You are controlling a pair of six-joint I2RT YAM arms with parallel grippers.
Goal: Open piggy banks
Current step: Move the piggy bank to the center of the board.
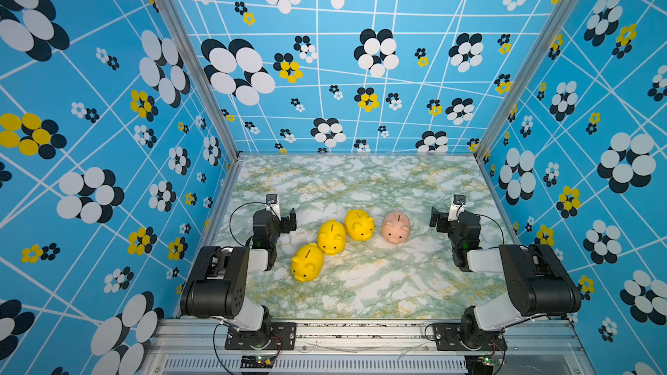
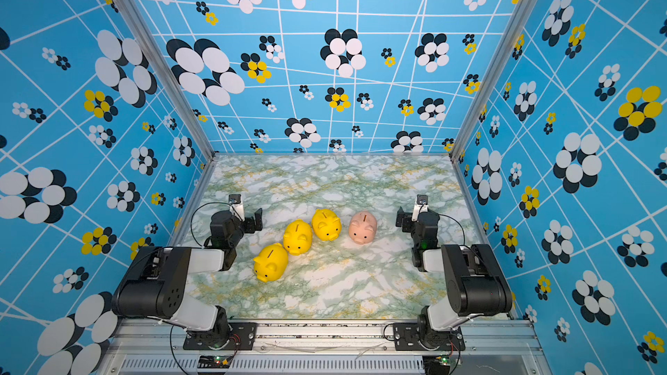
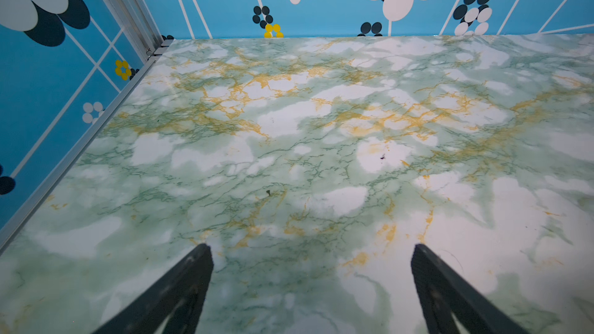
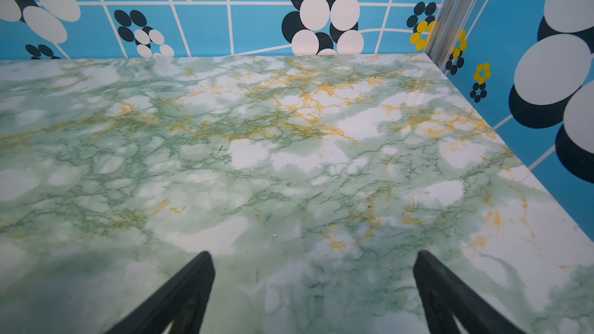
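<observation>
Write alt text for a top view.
Three yellow piggy banks and one pink piggy bank stand in a diagonal line on a green marbled table, between the open left gripper and open right gripper. Blue flowered walls surround it.

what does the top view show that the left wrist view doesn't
Only a top view: the pink piggy bank and three yellow piggy banks, standing in a loose row with slots up, plus the right gripper. Only the left wrist view: a close look at the left gripper, jaws spread wide with nothing but bare surface between them. Both: the marble table and the blue flowered walls.
</observation>
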